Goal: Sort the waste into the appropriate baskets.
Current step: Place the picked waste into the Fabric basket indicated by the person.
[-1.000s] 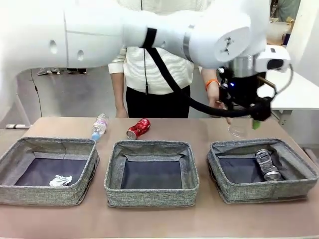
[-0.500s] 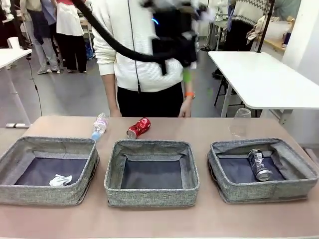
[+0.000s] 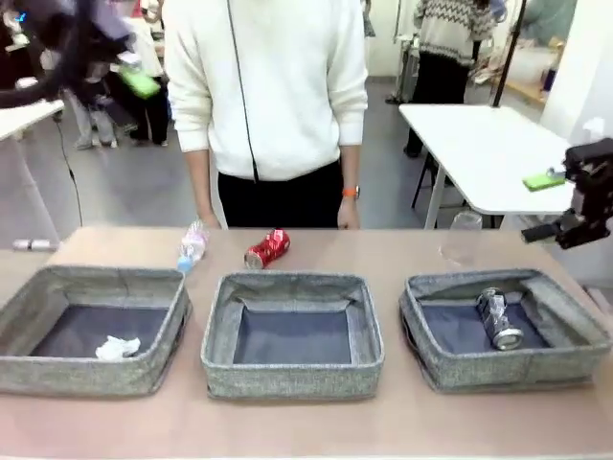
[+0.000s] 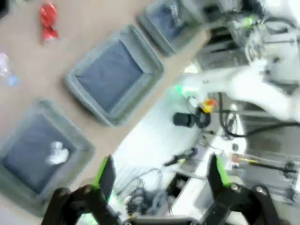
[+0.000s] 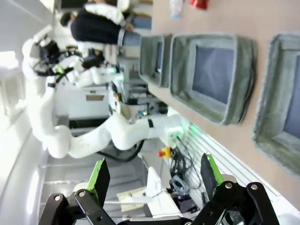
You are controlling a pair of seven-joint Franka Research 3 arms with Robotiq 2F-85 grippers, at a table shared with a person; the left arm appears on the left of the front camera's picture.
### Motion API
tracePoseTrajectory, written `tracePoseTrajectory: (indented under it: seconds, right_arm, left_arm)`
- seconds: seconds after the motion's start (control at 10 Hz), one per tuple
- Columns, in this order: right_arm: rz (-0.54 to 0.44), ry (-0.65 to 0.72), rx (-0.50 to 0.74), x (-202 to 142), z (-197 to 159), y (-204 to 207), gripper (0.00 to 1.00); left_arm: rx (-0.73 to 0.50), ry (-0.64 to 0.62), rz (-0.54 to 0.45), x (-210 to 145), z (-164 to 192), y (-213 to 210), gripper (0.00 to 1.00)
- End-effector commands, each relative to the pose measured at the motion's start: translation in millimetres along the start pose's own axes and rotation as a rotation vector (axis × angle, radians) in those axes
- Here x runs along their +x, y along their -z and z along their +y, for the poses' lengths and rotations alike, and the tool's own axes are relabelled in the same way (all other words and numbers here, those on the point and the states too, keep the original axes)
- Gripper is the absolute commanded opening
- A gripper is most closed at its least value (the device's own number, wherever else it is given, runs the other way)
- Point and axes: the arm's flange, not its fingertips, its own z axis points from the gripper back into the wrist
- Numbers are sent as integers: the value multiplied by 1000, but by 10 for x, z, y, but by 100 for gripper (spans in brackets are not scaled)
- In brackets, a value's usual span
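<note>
Three grey baskets stand in a row: left (image 3: 91,280), middle (image 3: 292,282) and right (image 3: 412,316). A white paper ball (image 3: 117,348) lies in the left one and a dark can (image 3: 500,318) in the right one. Behind them on the table lie a crushed red can (image 3: 266,247), a clear bottle (image 3: 192,244) and a clear cup (image 3: 463,237). My left gripper (image 3: 129,72) is a blur high at the far left, open and holding nothing (image 4: 161,173). My right gripper (image 3: 542,205) hangs open at the right edge, off the table, also holding nothing (image 5: 153,174).
A person in a white sweater (image 3: 268,86) stands at the far side, arms down. A white table (image 3: 488,153) stands behind on the right. The left wrist view looks down on the baskets (image 4: 112,75), the red can (image 4: 48,21) and cables beside the table.
My left arm swung from above the right basket across to the far upper left. The right gripper came into view at the right edge. The dark can shifted a little in its basket.
</note>
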Motion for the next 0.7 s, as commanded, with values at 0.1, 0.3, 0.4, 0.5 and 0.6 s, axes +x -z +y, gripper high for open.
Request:
tracePoseTrajectory:
  seconds: [0.1,0.3,0.4,0.5,0.6]
  right_arm:
    - [-89,153,152,173,89,-53,100]
    - [-205,255,220,316,52,-240,100]
    - [-216,252,245,342,11,-417,100]
    - [-224,263,274,354,-36,-569,100]
    - [-173,235,204,271,-45,-312,100]
  left_arm:
    - [-359,-35,-26,-733,704,-132,100]
    - [-456,-26,-93,-1137,988,-11,100]
    - [-497,-50,-156,-1299,1076,78,100]
    - [-519,-143,-178,-1357,1120,223,100]
    - [-461,-54,-92,-1255,1129,-31,100]
